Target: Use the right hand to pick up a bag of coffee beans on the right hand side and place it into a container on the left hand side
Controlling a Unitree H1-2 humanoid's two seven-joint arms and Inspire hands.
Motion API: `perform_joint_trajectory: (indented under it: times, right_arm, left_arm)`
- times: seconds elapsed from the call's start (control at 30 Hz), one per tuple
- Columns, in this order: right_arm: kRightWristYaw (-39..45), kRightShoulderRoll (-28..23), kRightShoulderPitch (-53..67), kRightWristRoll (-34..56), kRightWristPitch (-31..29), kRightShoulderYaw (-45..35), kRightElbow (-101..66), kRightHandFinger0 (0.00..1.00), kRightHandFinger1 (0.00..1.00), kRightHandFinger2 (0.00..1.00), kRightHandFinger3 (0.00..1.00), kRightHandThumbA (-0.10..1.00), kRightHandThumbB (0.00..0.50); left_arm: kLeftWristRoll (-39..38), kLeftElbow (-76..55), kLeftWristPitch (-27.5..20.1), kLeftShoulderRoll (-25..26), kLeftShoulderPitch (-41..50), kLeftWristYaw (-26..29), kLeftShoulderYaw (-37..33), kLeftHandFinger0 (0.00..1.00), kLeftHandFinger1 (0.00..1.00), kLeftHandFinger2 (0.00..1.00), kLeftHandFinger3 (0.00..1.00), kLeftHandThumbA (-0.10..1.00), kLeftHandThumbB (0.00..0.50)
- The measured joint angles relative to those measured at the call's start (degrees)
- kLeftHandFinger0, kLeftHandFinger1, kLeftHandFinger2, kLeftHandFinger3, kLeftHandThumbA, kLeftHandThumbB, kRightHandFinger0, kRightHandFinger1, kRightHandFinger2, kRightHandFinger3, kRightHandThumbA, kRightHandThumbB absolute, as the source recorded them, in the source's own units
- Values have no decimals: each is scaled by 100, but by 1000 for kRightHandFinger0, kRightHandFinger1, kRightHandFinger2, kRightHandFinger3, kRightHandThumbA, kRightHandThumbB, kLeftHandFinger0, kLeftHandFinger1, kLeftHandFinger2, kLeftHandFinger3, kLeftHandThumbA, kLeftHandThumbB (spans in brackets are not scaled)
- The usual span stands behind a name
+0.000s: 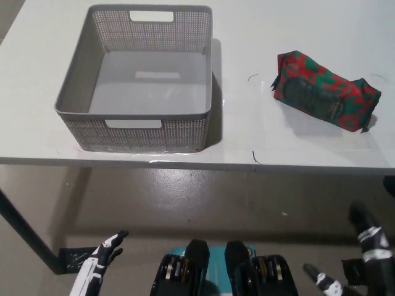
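Coffee bag (325, 91) lies far of the low, empty, loosely spread right hand (364, 256), long axis running left-far to right-near.

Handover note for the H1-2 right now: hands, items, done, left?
Left hand: low at the lower left, below the table edge, holding nothing, fingers apart.
Right hand: low at the lower right, off the table, holding nothing; open or shut unclear.
Coffee bag: red and green, lying on the white table at the right, untouched.
Container: grey basket on the left, empty.
Done: nothing. Left: reach, pick up the bag, place it in the basket.
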Motion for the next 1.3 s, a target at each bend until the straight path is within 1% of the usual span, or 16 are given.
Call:
perform_joint_trajectory:
  times: [0.13,0.17,0.23,0.27,0.37,0.4,0.47,0.5,0.57,0.63,0.77,0.87,0.9,0.97,1.2,1.3]
  right_arm:
    - [4,-128,-444,-3,124,-244,-361,1000,1000,1000,1000,1000,285]
    - [12,-197,-558,-8,180,-299,-404,1000,1000,1000,1000,1000,323]
    - [82,-489,-856,-77,423,-433,-560,1000,1000,1000,1000,1000,439]
    - [120,-620,-955,-118,523,-473,-622,1000,1000,1000,1000,1000,456]
    - [252,-1117,-1343,-317,910,-593,-762,1000,1000,1000,1000,1000,431]
    - [289,-1218,-1441,-379,1016,-611,-781,1000,1000,1000,1000,1000,439]
    - [382,-1457,-1631,-516,1223,-631,-793,1000,1000,1000,1000,1000,435]
    - [480,-1675,-1841,-654,1418,-634,-784,1000,1000,1000,1000,1000,445]
    - [633,-2031,-2216,-872,1692,-627,-717,1000,1000,1000,1000,1000,466]
    - [789,-2391,-2668,-1046,1917,-588,-462,1000,1000,1000,1000,1000,499]
    - [1123,-3054,-3734,-1369,2389,-352,260,1000,1000,1000,1000,1000,500]
    - [1346,-3279,-4434,-1527,2642,-90,851,1000,1000,1000,1000,997,499]
    - [1420,-3324,-4661,-1566,2708,18,1097,1000,1000,1000,1000,942,483]
    - [1541,-3351,-4969,-1616,2801,153,1420,1000,1000,1000,1000,919,486]
    - [2149,-3347,-6532,-1822,3104,1051,3638,1000,1000,1000,1000,945,500]
    - [2328,-3315,-7085,-1940,3153,1443,4570,1000,1000,1000,1000,928,491]
  left_arm:
    - [-21,-39,-29,0,7,-7,55,1000,1000,1000,1000,1000,149]
    - [-23,-41,-38,0,7,-7,65,1000,1000,1000,1000,1000,150]
    - [-26,-45,-55,-2,11,-6,88,1000,1000,1000,1000,1000,155]
    - [-27,-45,-58,-2,13,-7,94,1000,1000,1000,1000,1000,160]
    - [-29,-45,-57,-4,33,-8,99,1000,1000,1000,1000,1000,188]
    - [-29,-45,-57,-5,47,-8,99,1000,1000,1000,1000,1000,193]
    - [-29,-45,-57,-5,86,-8,99,1000,1000,1000,1000,1000,182]
    - [-29,-45,-57,-4,135,-8,99,1000,1000,1000,1000,1000,165]
    - [-29,-46,-57,-4,202,-8,101,1000,1000,1000,1000,1000,167]
    - [-30,-46,-59,-4,247,-14,102,1000,1000,1000,1000,1000,189]
    - [-30,-46,-61,-4,300,-18,102,1000,1000,1000,1000,1000,171]
    - [-30,-46,-62,-4,302,-20,102,1000,1000,1000,1000,1000,163]
    - [-30,-45,-62,-4,303,-20,102,1000,1000,1000,1000,1000,173]
    - [-30,-45,-62,-4,301,-20,102,1000,1000,1000,1000,1000,187]
    - [-30,-45,-63,-3,316,-20,106,1000,1000,1000,1000,1000,170]
    - [-30,-44,-62,-3,317,-20,113,1000,1000,1000,1000,1000,187]
